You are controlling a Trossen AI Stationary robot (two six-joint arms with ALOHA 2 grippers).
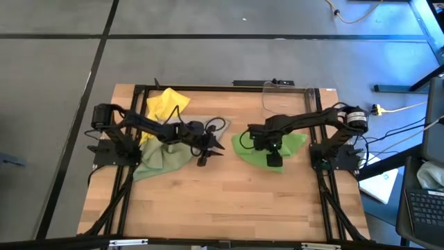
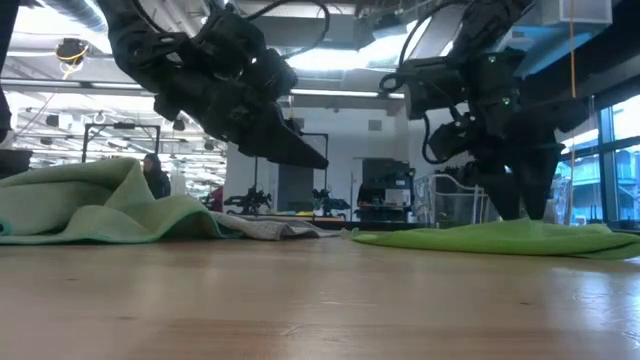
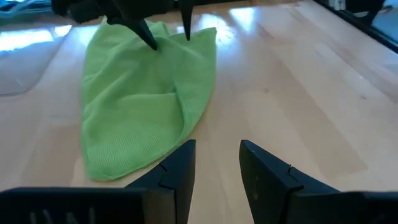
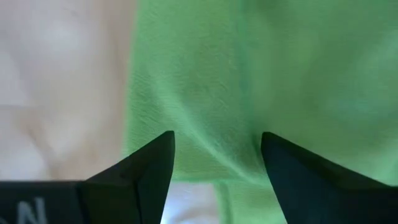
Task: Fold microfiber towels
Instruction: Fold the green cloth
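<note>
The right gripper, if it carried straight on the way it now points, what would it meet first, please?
Most likely the bright green towel. The right gripper points down with open fingers just above the cloth, which fills its wrist view. In the low view its tips look close to the towel, though whether they touch is unclear.

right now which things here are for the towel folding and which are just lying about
For the job:
bright green towel, under the open right gripper
pale green towel
yellow towel
grey towel
left gripper, open, empty

Lying about:
clear bin
</note>
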